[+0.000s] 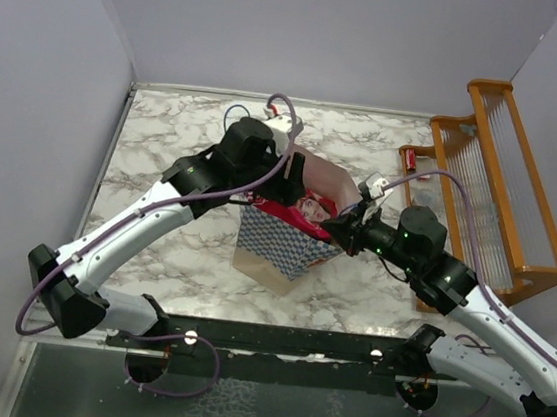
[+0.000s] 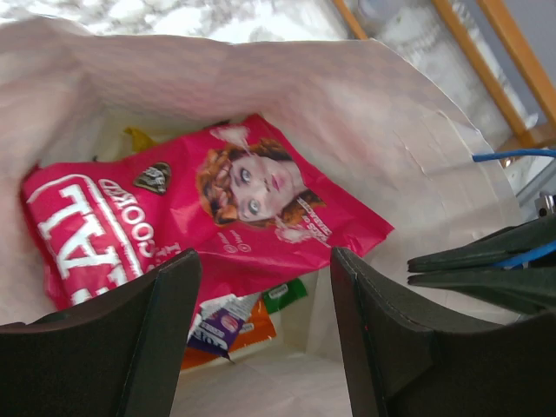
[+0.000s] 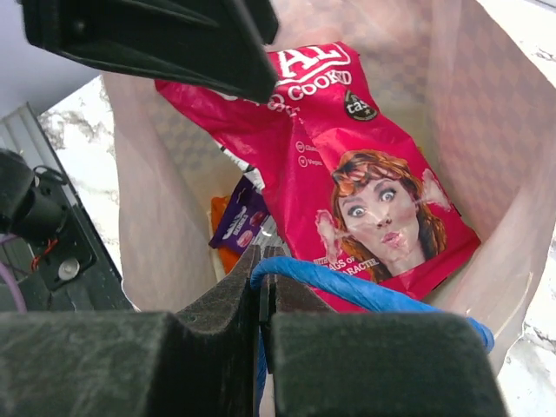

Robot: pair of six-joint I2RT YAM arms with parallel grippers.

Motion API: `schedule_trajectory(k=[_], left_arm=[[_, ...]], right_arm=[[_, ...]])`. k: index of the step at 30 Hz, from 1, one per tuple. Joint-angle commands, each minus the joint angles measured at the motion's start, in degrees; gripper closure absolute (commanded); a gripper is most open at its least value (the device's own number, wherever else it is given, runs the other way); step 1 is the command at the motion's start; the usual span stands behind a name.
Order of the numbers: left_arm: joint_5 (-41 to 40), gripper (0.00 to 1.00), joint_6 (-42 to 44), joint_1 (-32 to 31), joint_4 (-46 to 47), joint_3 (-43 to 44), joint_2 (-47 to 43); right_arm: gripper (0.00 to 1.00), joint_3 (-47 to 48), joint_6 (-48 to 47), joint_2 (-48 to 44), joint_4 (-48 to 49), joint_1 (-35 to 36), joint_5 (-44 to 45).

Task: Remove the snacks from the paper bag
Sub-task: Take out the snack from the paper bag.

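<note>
The paper bag (image 1: 285, 241) stands mid-table, checkered side towards me, mouth open. Inside lies a large pink-red snack bag (image 2: 217, 208) with a woman's face; it also shows in the right wrist view (image 3: 365, 174) and from above (image 1: 303, 214). Under it are a purple packet (image 2: 215, 323), an orange one (image 2: 254, 334), a green one (image 2: 285, 295) and a yellow one (image 2: 139, 139). My left gripper (image 2: 265, 269) is open, just inside the bag's mouth above the snacks. My right gripper (image 3: 263, 278) is shut on the bag's blue cord handle (image 3: 365, 291) at the right rim.
An orange wooden rack (image 1: 493, 183) stands at the right edge of the marble table (image 1: 164, 155), close behind my right arm. Grey walls enclose the back and sides.
</note>
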Motion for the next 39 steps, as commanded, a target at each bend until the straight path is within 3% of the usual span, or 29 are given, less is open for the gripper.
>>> schedule_trajectory(k=[1,6,12,15,20,26,34,39], left_arm=[[-6.86,0.36,2.1,-3.56,-14.94,12.87,6.78],[-10.35,0.36,4.47,-3.89,-23.27,19.05,10.9],[-5.86,0.28,6.17,3.26,-21.89,25.57,14.11],[-5.46,0.28,8.3,4.46,-22.2,29.96,18.25],[-4.4,0.3,10.24,4.81,-20.4,26.35,19.34],[-7.13,0.34,10.35,2.94,-25.24,22.76,18.18],[-19.92,0.23,7.76,2.52,-27.26,22.44,22.08],[-18.27,0.19,5.59,2.84,-25.09,18.65,22.81]], right_arm=[[0.98,-1.95,-3.11,-2.19,5.17,-0.01,-5.88],[0.98,5.07,1.79,1.51,2.59,-0.06,-7.73],[0.98,13.57,2.99,6.03,-3.31,-0.01,-0.01],[0.98,15.78,1.6,6.11,-3.31,-0.01,-1.02],[0.98,16.76,-0.38,6.97,-1.56,-0.02,-3.33],[0.98,15.31,1.06,7.06,-0.3,-0.06,-2.75],[0.98,14.0,-0.33,7.72,-0.03,-0.02,-5.48],[0.98,12.31,-0.06,6.92,1.27,-0.01,-4.48]])
